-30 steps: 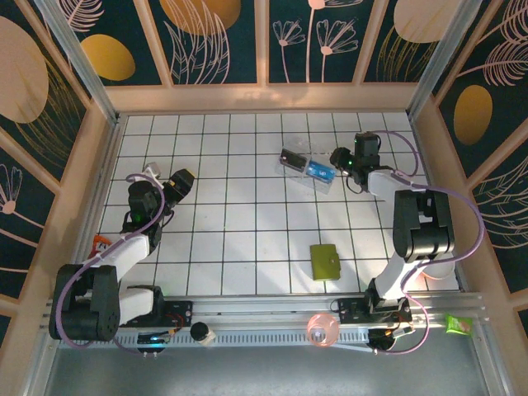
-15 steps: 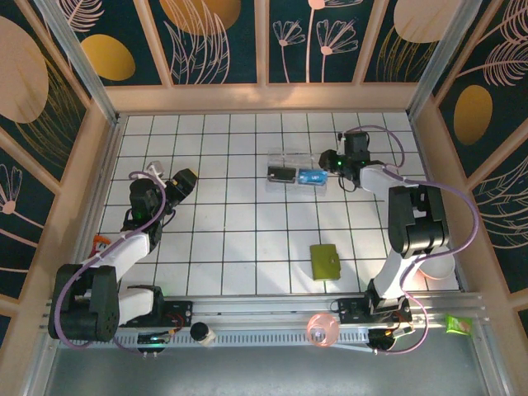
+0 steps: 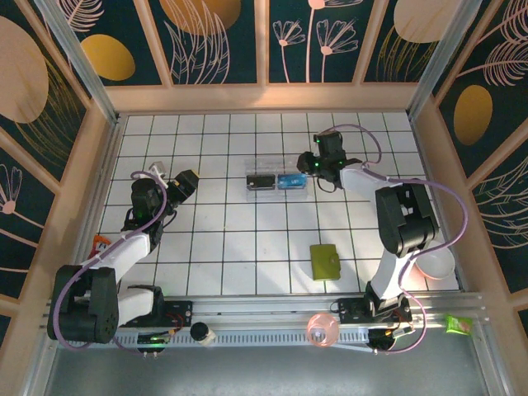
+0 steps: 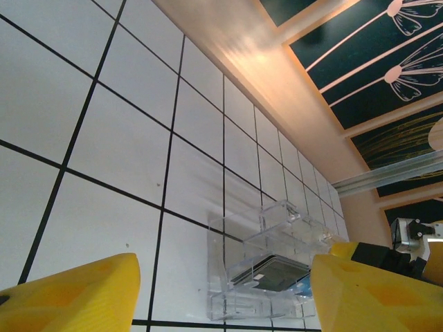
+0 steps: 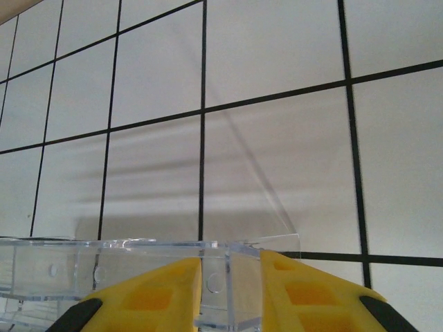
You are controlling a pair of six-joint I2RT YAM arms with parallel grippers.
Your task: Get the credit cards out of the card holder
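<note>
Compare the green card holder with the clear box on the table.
The card holder is opaque olive green; the clear box shows dark and blue contents. The card holder lies alone at the front of the table; the clear box sits farther back, pushed by the right gripper. Both lie flat.

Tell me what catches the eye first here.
The clear plastic box lies mid-table, one end pushed by the right arm's yellow fingers. The olive-green card holder lies closed and alone near that arm's base.
</note>
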